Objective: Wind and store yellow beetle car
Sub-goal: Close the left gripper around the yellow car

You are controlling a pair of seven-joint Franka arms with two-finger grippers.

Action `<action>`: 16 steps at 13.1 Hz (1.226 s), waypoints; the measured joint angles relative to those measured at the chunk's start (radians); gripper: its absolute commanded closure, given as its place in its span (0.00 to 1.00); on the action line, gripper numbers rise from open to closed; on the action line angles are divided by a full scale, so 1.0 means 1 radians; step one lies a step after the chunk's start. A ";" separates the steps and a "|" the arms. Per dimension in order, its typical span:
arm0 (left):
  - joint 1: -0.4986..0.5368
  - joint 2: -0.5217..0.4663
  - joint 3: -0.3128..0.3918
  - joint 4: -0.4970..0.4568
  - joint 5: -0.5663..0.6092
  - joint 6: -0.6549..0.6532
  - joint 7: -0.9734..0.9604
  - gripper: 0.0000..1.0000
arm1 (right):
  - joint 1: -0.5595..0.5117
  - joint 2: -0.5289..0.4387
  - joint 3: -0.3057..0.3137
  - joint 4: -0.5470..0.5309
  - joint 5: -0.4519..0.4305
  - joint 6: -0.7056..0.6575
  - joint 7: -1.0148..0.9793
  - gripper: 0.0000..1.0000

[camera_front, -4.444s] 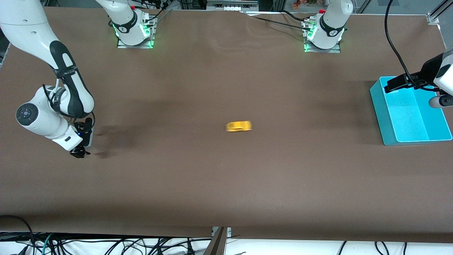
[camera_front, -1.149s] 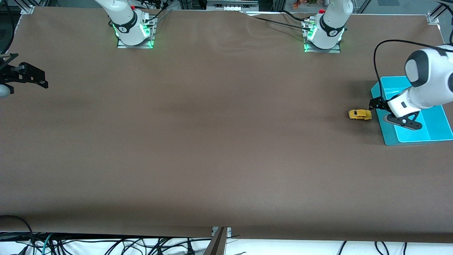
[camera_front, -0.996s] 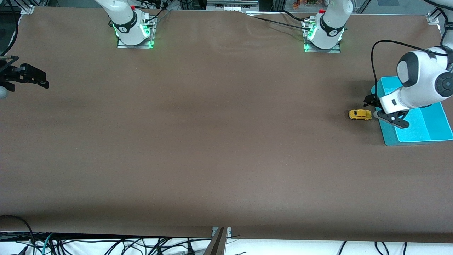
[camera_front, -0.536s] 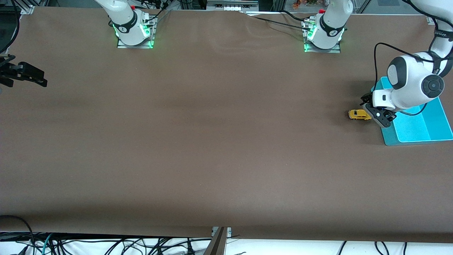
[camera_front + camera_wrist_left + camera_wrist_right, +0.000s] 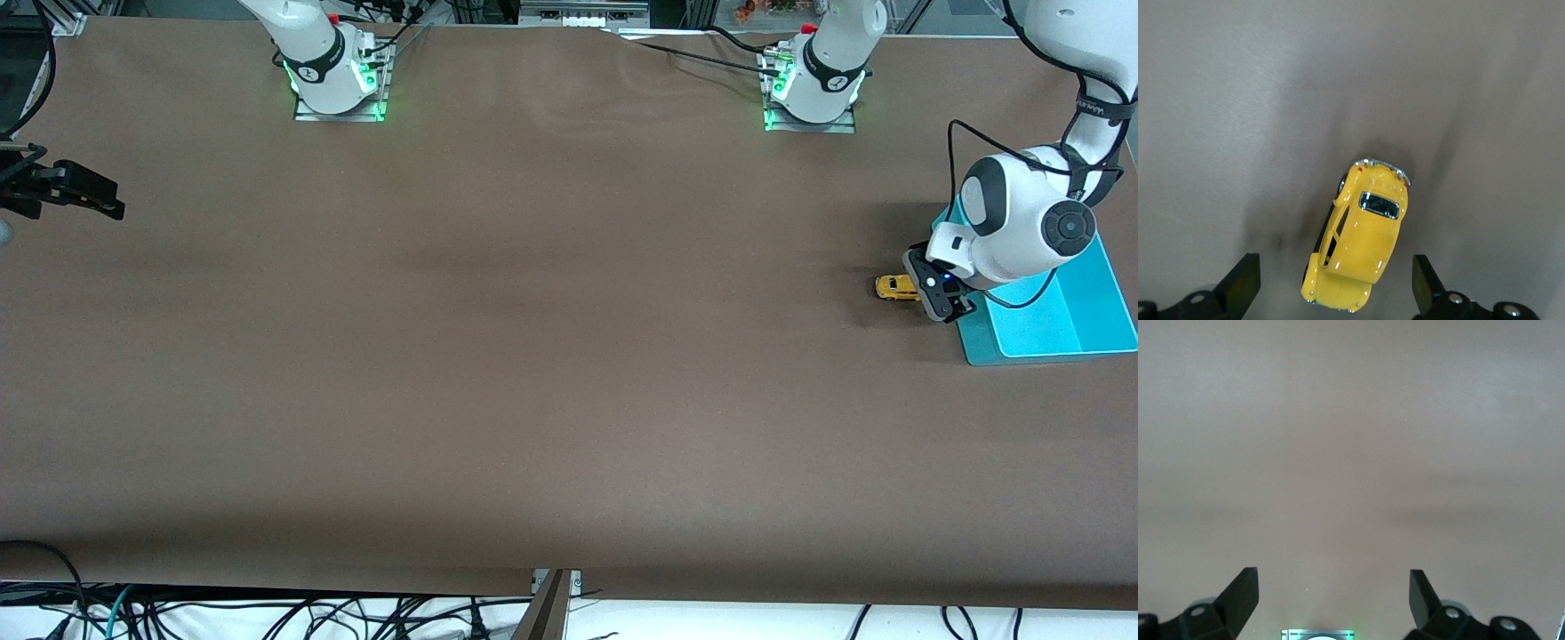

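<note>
Glossy yellow paint covers the small beetle-shaped toy car (image 5: 896, 287), which sits on its wheels on the brown matte table (image 5: 533, 356), near the edge at the left arm's end, just beside the turquoise plastic bin (image 5: 1067, 329). The left gripper (image 5: 938, 302) hangs over the car, fingers (image 5: 1238, 287) spread wide on either flank, nothing held. The car looks light, rigid and slick (rounded roof, chrome bumpers), so its flatter sides seem the surest hold. The right gripper (image 5: 84, 191) waits over the opposite edge, also wide and empty.
</note>
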State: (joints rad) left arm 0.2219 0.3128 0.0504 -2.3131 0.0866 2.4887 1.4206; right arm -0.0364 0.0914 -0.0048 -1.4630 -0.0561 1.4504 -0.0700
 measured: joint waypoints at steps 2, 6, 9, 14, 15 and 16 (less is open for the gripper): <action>0.010 0.013 0.000 0.000 0.000 0.014 0.047 0.00 | 0.000 0.000 0.000 0.000 0.000 0.001 0.000 0.00; 0.011 0.028 -0.001 -0.034 -0.001 0.056 0.061 0.01 | 0.000 0.001 0.000 0.000 0.000 0.002 0.000 0.00; 0.011 0.035 -0.001 -0.073 -0.001 0.111 0.061 0.40 | 0.000 0.002 0.000 0.000 0.000 0.003 0.000 0.00; 0.011 0.023 -0.001 -0.070 -0.001 0.126 0.061 1.00 | 0.000 0.002 0.000 0.000 0.000 0.004 0.000 0.00; 0.011 0.018 -0.001 -0.070 -0.001 0.125 0.062 1.00 | 0.000 0.002 0.000 0.000 0.000 0.004 0.000 0.00; 0.011 0.014 -0.001 -0.069 -0.001 0.125 0.062 1.00 | 0.000 0.002 0.000 0.000 0.000 0.005 0.000 0.00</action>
State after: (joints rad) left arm 0.2329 0.3267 0.0490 -2.3825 0.0858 2.6141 1.4821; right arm -0.0366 0.0933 -0.0048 -1.4630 -0.0561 1.4549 -0.0700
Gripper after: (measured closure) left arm 0.511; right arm 0.000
